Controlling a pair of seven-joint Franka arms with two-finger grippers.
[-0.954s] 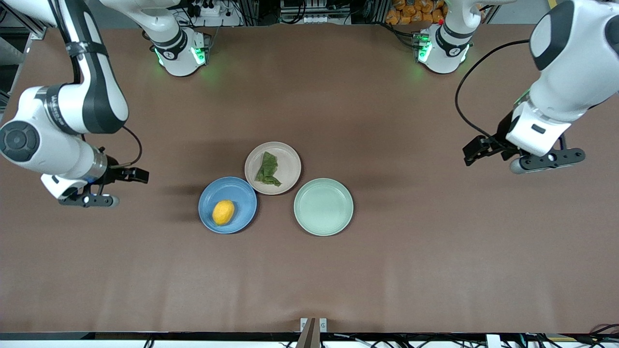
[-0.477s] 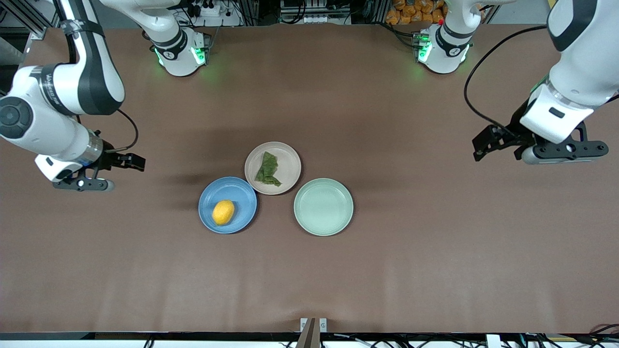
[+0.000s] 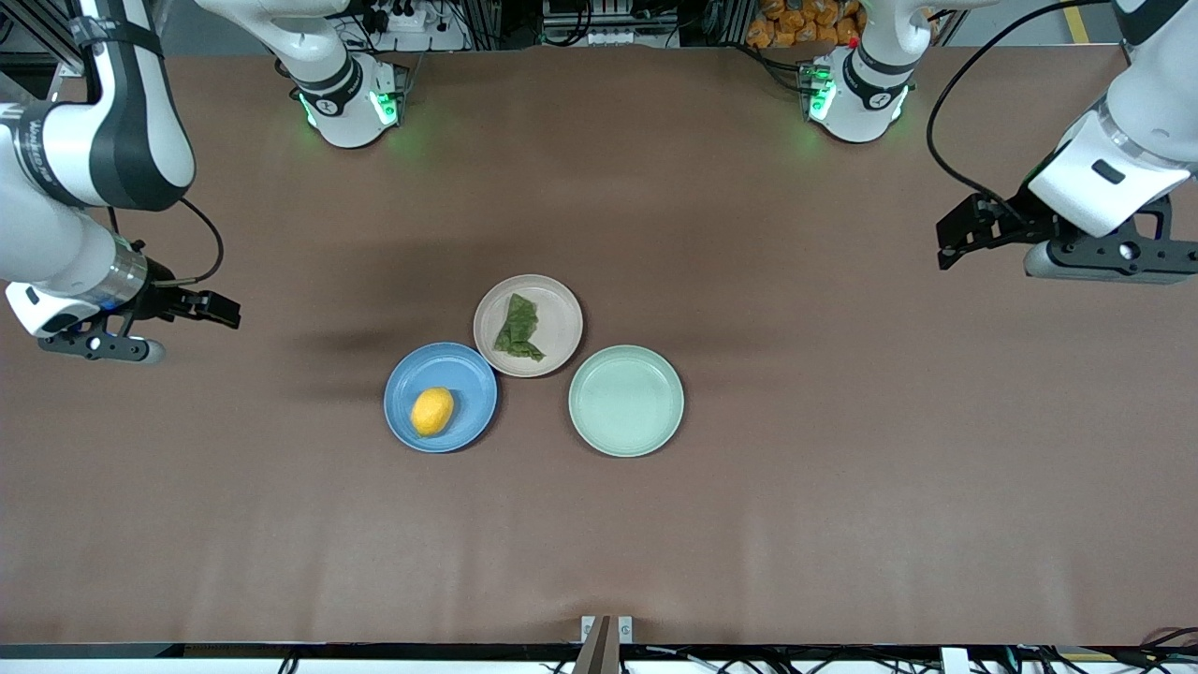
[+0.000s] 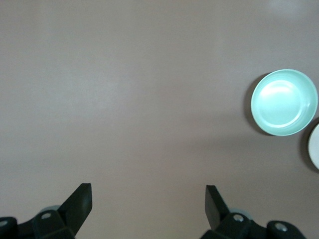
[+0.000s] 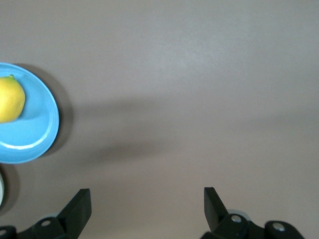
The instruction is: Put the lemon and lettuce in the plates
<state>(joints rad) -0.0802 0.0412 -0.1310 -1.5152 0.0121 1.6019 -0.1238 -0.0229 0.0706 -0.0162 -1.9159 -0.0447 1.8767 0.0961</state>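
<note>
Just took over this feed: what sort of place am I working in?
Likely a robotics lab bench: two arm bases bolted along a brown-covered table, cables and power strips at its edge, and toy-like lemon and lettuce on plates.

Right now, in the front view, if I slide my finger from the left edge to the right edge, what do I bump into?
right gripper → blue plate holding the lemon → beige-pink plate holding the lettuce → mint green plate → left gripper
</note>
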